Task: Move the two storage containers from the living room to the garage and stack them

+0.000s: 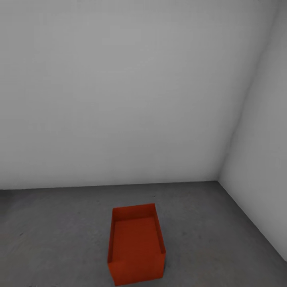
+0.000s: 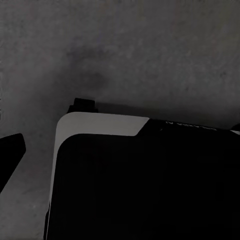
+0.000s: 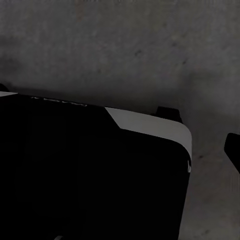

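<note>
One storage container (image 1: pixel 136 246) sits alone on the garage floor (image 1: pixel 223 239) near the wall corner; stacking a second off-centre could tip it. Both wrist views show concrete beside the robot's dark base (image 2: pixel 145 185); neither hand's state can be told.

Straight ahead of me on the head feed stands a plain back wall (image 1: pixel 119 99), grey-white and bare, with no marks or fittings that I can make out. It is a shade darker toward its upper part and paler lower down. Off to my right a second side wall (image 1: pixel 267 139) of the same flat finish runs back toward me and reads slightly lighter. The two meet in a corner seam (image 1: pixel 239 119), which slants down across my feed from the upper right. The back wall's lower edge runs level from the left edge to that corner.
</note>
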